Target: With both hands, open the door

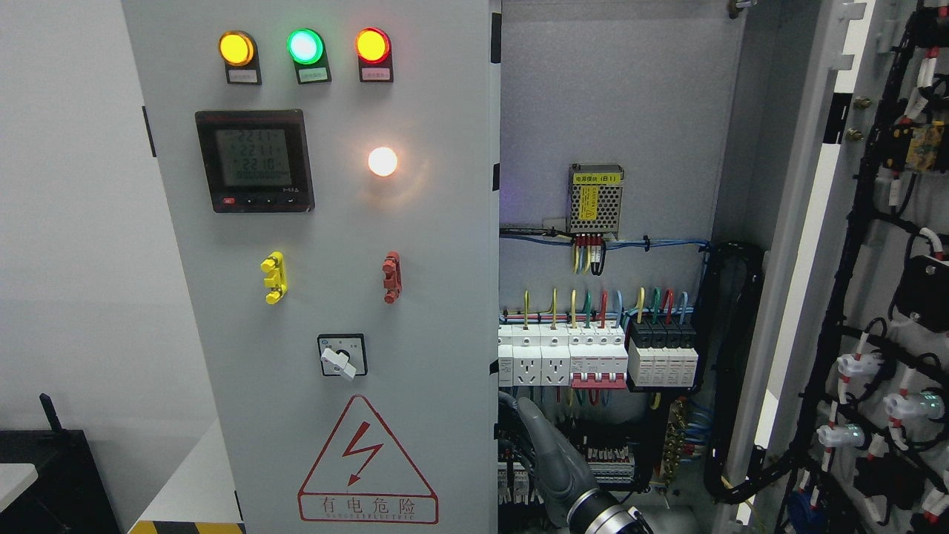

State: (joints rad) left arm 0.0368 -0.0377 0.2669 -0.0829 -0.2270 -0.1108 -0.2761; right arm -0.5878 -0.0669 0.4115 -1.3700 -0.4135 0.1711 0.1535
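Only one hand shows, the grey right hand (pixel 547 454), coming up from the bottom edge just right of the middle. Its metal wrist is cut off by the frame. It lies inside the cabinet opening, just beside the inner edge of the closed left grey metal door (pixel 415 297). Its tip is dark against the wiring behind it, so I cannot tell whether it is open, curled or gripping that edge.

The right grey metal door (pixel 830 245) stands swung wide open at the far right. I see its inner face, and the black cable looms (pixel 860 222) on it run out of the frame.

The open grey cabinet (pixel 615 104) holds a perforated metal power supply box (pixel 595 200) high on the back panel. Below that is a row of white breakers and sockets (pixel 560 360), with a black module block (pixel 662 354) touching its right end. The lower terminals are partly hidden behind the hand.

The closed door carries amber, green and red lamps (pixel 304 46), a black digital meter (pixel 254 161) with readings too small to make out, and a red-bordered triangular warning sign (pixel 367 463).
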